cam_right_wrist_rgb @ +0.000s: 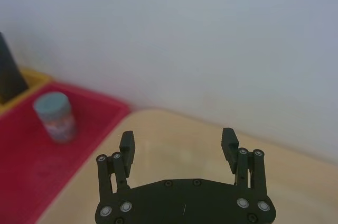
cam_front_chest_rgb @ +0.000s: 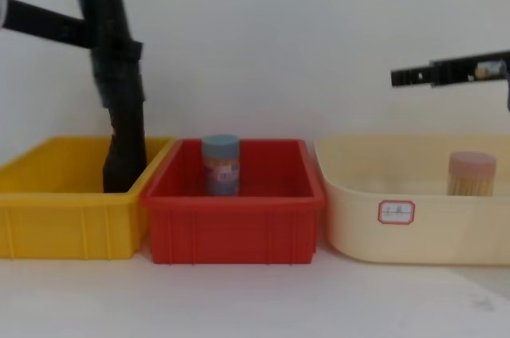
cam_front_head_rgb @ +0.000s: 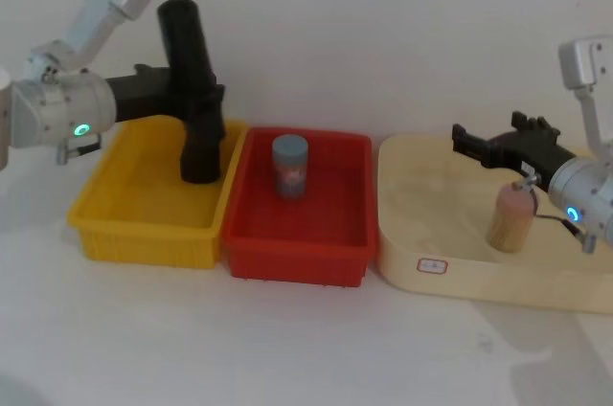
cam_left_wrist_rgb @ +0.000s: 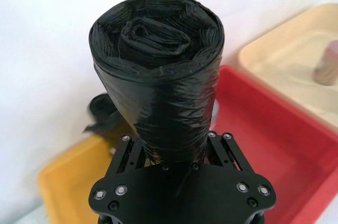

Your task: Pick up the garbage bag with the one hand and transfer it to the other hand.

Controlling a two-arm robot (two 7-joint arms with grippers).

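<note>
Garbage bag upright over yellow bin, left end effector clamped mid-roll; right end effector wide open, empty, well right of bin.

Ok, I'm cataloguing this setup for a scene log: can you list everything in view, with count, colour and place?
smooth black plastic garbage bag roll: one, black, held leaning above the yellow bin
ragged-edged black plastic roll: one, black, in the yellow bin, apparently a separate roll
yellow plastic bin: one, yellow, left
red plastic bin: one, red, middle, against the yellow bin
small blue-lidded jar: one, blue-grey, upright in the red bin
cream plastic tray: one, cream, right
tan cylinder with pinkish top: one, upright in the tray
white table: one, under everything
left gripper: black, fingers shut on the garbage bag roll
right gripper: black, fingers open, over the cream tray
</note>
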